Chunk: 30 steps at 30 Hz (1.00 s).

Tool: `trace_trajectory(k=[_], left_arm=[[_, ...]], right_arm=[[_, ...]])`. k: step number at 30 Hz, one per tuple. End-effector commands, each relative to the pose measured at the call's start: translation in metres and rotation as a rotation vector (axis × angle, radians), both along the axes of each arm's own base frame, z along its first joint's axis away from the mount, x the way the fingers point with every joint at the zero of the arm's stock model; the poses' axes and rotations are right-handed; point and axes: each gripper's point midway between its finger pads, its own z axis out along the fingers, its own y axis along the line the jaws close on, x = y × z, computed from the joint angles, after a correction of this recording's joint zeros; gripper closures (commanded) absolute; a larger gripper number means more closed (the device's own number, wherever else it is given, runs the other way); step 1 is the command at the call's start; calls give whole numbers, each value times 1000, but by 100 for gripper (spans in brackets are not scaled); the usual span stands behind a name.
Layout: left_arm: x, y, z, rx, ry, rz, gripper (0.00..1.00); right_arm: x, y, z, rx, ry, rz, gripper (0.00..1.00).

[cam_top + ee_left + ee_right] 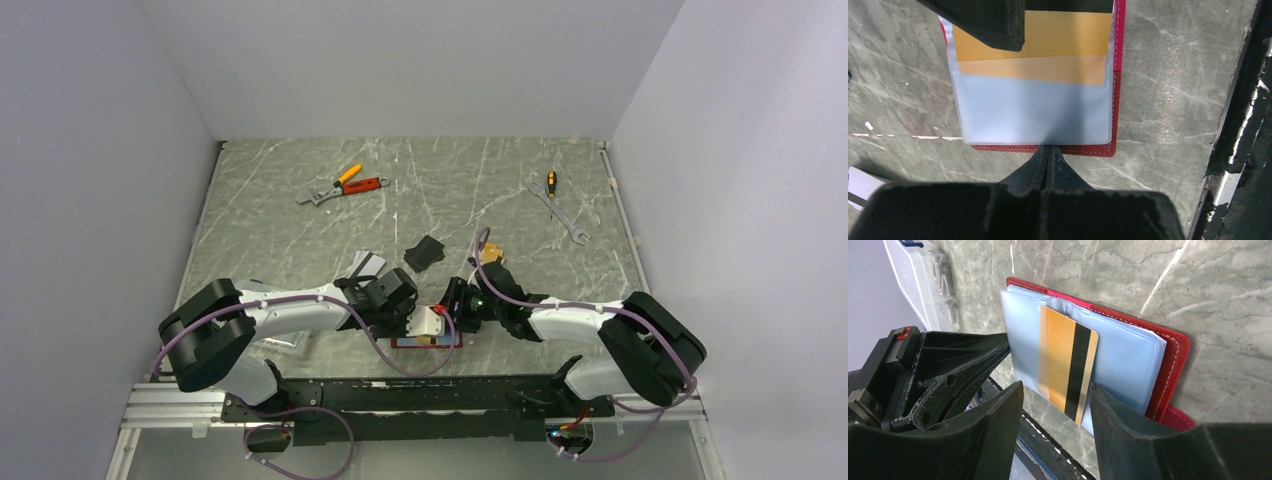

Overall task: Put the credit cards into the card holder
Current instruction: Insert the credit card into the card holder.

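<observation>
Right wrist: right end effector half open astride orange card, half-sleeved in red card holder; left end effector pinched shut on its left-wrist 6 o'clock edge.

I see a grey-green marbled table. Orange- and red-handled tools lie far left, and a spanner beside a yellow-handled screwdriver far right. A black flat rectangle sits mid-table. A clear plastic box is nearby.
</observation>
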Motion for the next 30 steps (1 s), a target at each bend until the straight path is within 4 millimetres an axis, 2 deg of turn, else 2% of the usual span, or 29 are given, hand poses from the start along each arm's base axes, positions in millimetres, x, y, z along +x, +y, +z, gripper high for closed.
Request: trace_trajectory(k=[1, 11, 17, 20, 25, 26, 29, 30], left_arm=[[-18, 45, -36, 184, 66, 4, 100], [-16, 45, -35, 177, 49, -6, 100], [-17, 44, -34, 169, 48, -9, 100], [-16, 44, -34, 169, 45, -12, 100], [-16, 44, -33, 166, 39, -15, 100], [-16, 45, -34, 167, 40, -15, 100], [-16, 44, -34, 168, 41, -15, 100], [-16, 44, -34, 168, 41, -14, 100]], right_arm=[[-4, -11, -24, -144, 33, -2, 46], [7, 25, -13, -102, 5, 54, 49], [-1, 41, -8, -40, 25, 88, 53], [-8, 37, -3, -3, 43, 112, 52], [-3, 4, -3, -25, 54, 57, 53], [-2, -1, -3, -32, 53, 44, 57], [0, -9, -8, -79, 51, 28, 91], [1, -10, -11, -93, 55, 26, 97]])
